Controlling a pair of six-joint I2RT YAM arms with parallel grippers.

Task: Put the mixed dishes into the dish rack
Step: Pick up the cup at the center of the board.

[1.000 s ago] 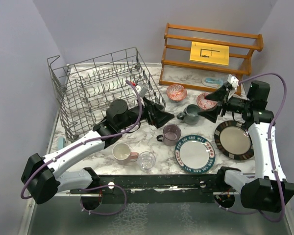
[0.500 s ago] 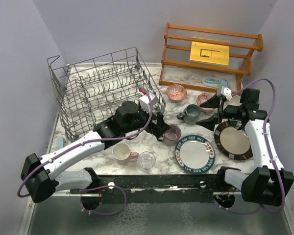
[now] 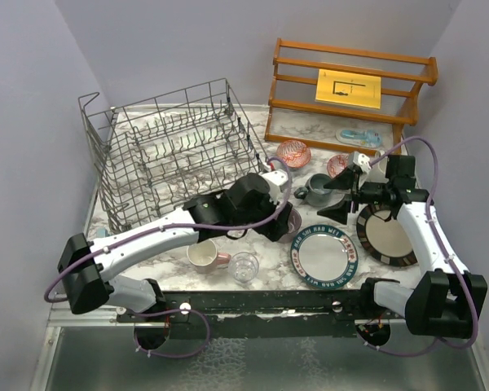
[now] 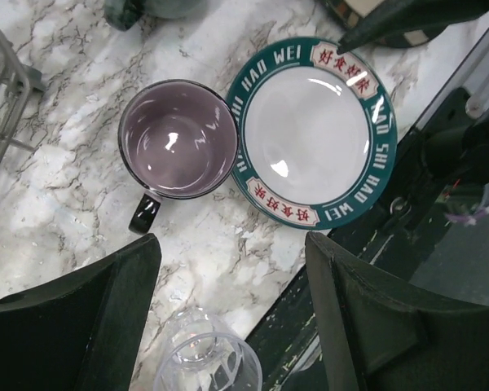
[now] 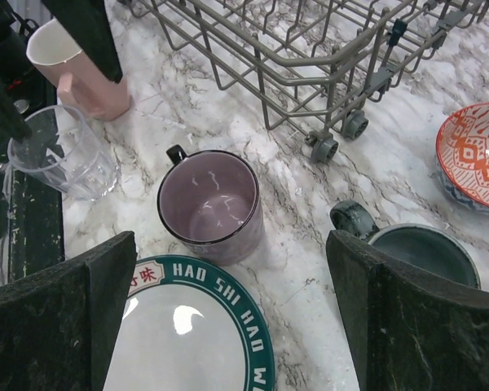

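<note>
Left wrist shows the whole mauve mug (image 4: 178,138) under the spread left claw (image 4: 230,241), half-hidden in top external.

Robot lab cell, not a real kitchen: bare lilac walls (image 3: 187,41) box in a marble-print table (image 3: 269,269), two arms (image 3: 147,240) bolted at 6 o'clock, cables (image 3: 452,171) loose.

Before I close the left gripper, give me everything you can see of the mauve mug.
The mauve mug looks like glazed ceramic: glossy mauve inside and out, dark rim, dark loop handle. It stands upright and empty on the marble table, right beside the lettered plate; contact there is unclear. The left gripper hangs open above it, not touching.
</note>
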